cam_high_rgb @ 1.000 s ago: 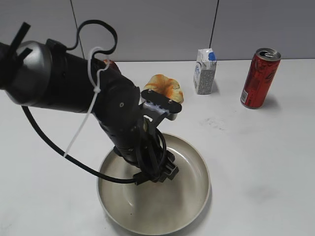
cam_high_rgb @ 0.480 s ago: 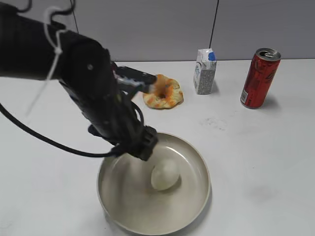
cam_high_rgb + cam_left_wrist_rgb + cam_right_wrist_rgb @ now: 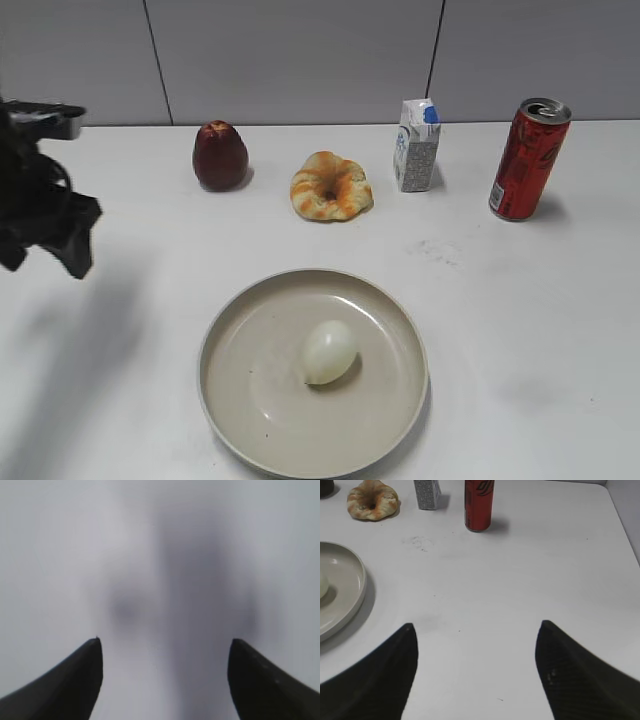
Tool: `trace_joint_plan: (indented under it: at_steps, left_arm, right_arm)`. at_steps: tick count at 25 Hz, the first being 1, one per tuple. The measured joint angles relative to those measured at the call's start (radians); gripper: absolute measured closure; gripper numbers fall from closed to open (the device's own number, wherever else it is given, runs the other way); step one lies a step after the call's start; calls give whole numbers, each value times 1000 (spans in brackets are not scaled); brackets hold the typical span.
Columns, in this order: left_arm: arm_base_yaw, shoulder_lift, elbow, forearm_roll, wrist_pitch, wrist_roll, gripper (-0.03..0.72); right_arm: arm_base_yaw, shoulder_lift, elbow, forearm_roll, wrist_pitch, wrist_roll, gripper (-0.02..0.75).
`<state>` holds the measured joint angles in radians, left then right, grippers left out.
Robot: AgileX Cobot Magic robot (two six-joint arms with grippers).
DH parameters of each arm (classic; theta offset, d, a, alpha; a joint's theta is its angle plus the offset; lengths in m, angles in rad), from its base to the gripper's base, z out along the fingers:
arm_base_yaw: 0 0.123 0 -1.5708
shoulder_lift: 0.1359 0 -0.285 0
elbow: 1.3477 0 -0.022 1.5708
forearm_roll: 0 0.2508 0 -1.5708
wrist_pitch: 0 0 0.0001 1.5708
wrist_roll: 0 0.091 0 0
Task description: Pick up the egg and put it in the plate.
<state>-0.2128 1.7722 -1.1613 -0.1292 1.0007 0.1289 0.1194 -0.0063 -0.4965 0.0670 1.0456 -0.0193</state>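
The pale cream egg [image 3: 330, 352] lies on its side in the middle of the round beige plate [image 3: 258, 405], with nothing touching it. A sliver of the egg [image 3: 322, 587] and the plate's rim [image 3: 355, 582] show at the left edge of the right wrist view. My left gripper [image 3: 45, 255] is at the far left edge of the table, well away from the plate. In the left wrist view the left gripper [image 3: 165, 645] is open and empty over blurred bare table. My right gripper [image 3: 476, 626] is open and empty, to the right of the plate.
A dark red apple [image 3: 220, 155], an orange-and-cream ring pastry [image 3: 331, 186], a small milk carton [image 3: 416, 145] and a red can [image 3: 527, 159] stand in a row along the back. The table's right edge [image 3: 622, 525] shows in the right wrist view.
My left arm has drawn back from over the plate to the far left of the table. The egg it let go of stays in the plate.
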Motion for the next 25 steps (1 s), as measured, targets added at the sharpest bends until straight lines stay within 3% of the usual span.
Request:
trace_joint_plan:
  at_steps: [5, 8, 17, 25]
  left_arm:
    - [188, 0, 0, 39, 162, 15, 99]
    - [245, -26, 7, 42, 201, 15, 99]
    - [251, -362, 190, 41, 210, 23, 99]
    - [251, -724, 421, 41, 107, 26, 99]
  right_arm:
    - [0, 0, 0, 0, 0, 0, 183]
    - [0, 0, 0, 0, 0, 0, 183]
    - [0, 0, 0, 0, 0, 0, 183]
    - [0, 0, 0, 0, 0, 0, 183]
